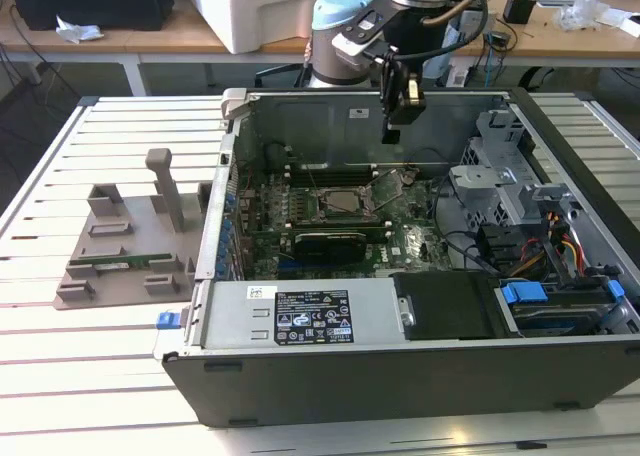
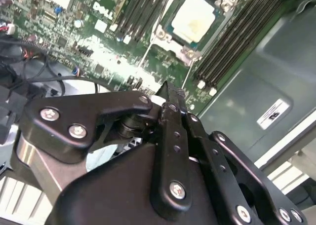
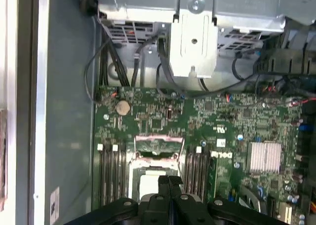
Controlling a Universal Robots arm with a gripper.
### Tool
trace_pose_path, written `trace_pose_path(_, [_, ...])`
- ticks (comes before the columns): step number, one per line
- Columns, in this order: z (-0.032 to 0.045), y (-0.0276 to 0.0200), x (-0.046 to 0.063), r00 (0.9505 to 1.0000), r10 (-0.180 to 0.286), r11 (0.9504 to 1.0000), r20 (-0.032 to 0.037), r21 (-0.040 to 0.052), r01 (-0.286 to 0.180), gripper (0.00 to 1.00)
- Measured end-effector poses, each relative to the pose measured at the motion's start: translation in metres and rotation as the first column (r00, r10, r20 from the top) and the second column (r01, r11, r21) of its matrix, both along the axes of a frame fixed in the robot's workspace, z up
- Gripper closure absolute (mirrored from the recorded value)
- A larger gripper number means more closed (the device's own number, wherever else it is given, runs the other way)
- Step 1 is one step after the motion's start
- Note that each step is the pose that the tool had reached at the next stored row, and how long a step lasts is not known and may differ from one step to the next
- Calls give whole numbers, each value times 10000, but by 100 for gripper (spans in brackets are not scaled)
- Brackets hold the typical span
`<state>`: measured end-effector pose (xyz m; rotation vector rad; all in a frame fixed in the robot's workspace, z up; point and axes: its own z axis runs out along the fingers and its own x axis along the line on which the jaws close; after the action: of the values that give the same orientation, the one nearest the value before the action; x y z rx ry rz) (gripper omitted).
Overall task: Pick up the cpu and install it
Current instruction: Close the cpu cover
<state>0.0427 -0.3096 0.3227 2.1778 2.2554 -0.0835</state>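
Observation:
The cpu [image 2: 195,18], a small pale silvery square, lies flat in its socket on the green motherboard [image 2: 106,42], between two banks of dark memory slots. In the first wrist view the cpu [image 3: 147,183] is partly hidden behind the fingertips. In the exterior view the socket [image 1: 335,201] sits mid-board inside the open computer case [image 1: 400,376]. My gripper [image 1: 392,133] hangs above the board, clear of it, behind the socket and toward the exterior view's right. Its black fingers [image 2: 170,116] are pressed together, and nothing shows between them. The gripper [image 3: 168,179] points down over the socket's edge.
A grey plastic holder block [image 1: 130,236] with upright posts and a green memory stick [image 1: 125,263] lies outside the case at the exterior view's left. A black power-supply cover [image 1: 445,306], drive cage [image 1: 500,176] and cables crowd the case's right. A slatted metal table [image 1: 80,376] carries everything.

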Motion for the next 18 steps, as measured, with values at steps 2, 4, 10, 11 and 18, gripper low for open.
trace_pose_path(2, [-14,1,101,10000,1,10000,-3,-3,-1,89])
trace_pose_path(4, [-22,2,129,10000,-1,10000,-3,-2,1,89])
trace_pose_path(10, [-101,8,214,10000,-1,10000,-3,-5,1,89])
trace_pose_path(11, [-112,9,222,10000,-1,10000,-3,-4,1,89])
trace_pose_path(18, [-268,23,307,10000,0,10000,-4,-10,0,89])
